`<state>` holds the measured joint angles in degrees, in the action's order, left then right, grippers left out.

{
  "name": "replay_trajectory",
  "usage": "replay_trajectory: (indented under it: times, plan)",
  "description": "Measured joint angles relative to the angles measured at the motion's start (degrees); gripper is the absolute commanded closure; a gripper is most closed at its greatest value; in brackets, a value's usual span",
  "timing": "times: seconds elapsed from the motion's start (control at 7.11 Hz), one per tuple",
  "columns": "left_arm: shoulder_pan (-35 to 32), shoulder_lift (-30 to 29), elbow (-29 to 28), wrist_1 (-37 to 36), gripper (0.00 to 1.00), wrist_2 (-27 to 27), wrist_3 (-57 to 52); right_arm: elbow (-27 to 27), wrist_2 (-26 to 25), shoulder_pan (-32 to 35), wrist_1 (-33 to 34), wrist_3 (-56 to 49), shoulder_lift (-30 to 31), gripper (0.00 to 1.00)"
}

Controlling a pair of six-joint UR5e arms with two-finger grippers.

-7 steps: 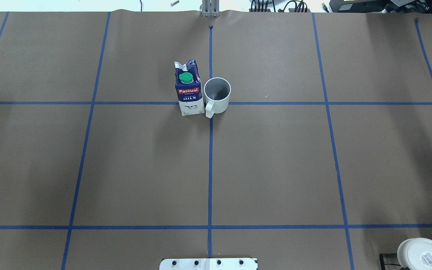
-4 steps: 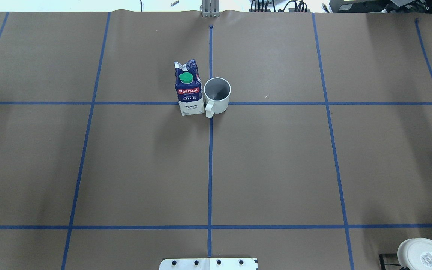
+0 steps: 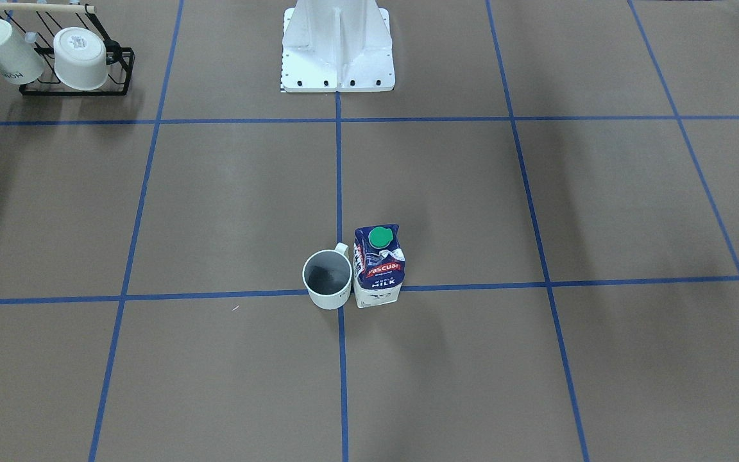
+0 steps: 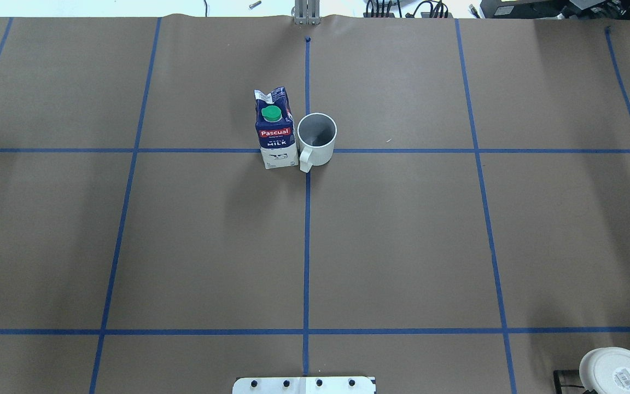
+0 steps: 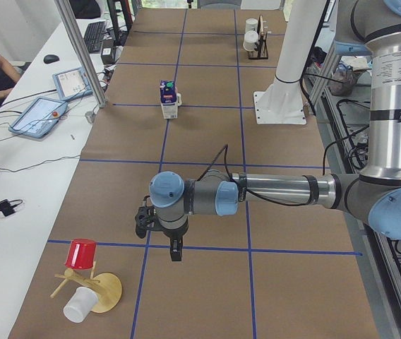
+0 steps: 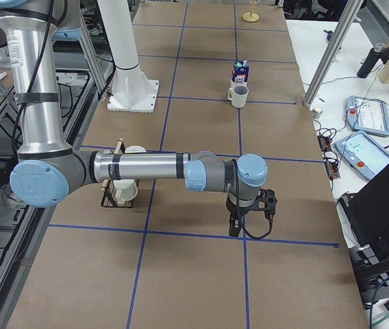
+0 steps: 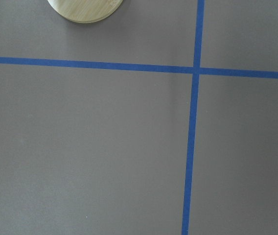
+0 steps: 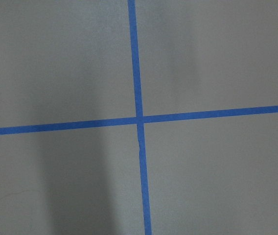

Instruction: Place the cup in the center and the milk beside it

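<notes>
The cup (image 4: 316,138), a white mug with a grey inside, stands upright at the table's centre cross, its handle toward the robot. It also shows in the front view (image 3: 327,280). The milk (image 4: 275,131), a navy-and-white carton with a green cap, stands upright right beside it, close against its side (image 3: 378,266). Both grippers show only in the side views. The left gripper (image 5: 176,251) hangs over bare table far from both objects. The right gripper (image 6: 234,225) does the same at the other end. Both are open.
A black rack (image 3: 74,86) holds two other white mugs (image 3: 79,59) near the robot's right side. A wooden stand (image 5: 96,291) with a red cup (image 5: 80,254) and a white cup (image 5: 79,305) sits at the left end. The robot base (image 3: 337,51) stands at the table's near edge.
</notes>
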<state>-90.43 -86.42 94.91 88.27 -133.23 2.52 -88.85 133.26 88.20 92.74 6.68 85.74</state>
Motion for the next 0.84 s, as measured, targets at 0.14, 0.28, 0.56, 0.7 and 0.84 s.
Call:
replay_trajectory:
  times: [0.14, 0.28, 0.56, 0.7, 0.84]
  plan:
    - [0.0, -0.2, 0.1, 0.0, 0.02, 0.0, 0.0, 0.0, 0.0, 0.0, 0.0, 0.0, 0.1, 0.00]
    - [0.1, -0.3, 0.2, 0.0, 0.02, 0.0, 0.1, 0.0, -0.1, 0.0, 0.0, 0.0, 0.1, 0.00]
    - [0.1, -0.5, 0.3, 0.0, 0.02, 0.0, 0.1, 0.0, -0.1, 0.2, -0.1, 0.0, 0.2, 0.00]
    - [0.1, -0.5, 0.3, 0.0, 0.02, 0.0, 0.1, 0.0, -0.1, 0.3, -0.1, 0.0, 0.3, 0.00]
    - [0.1, -0.6, 0.3, 0.0, 0.02, 0.0, 0.1, -0.1, 0.0, 0.5, -0.1, -0.1, 0.4, 0.00]
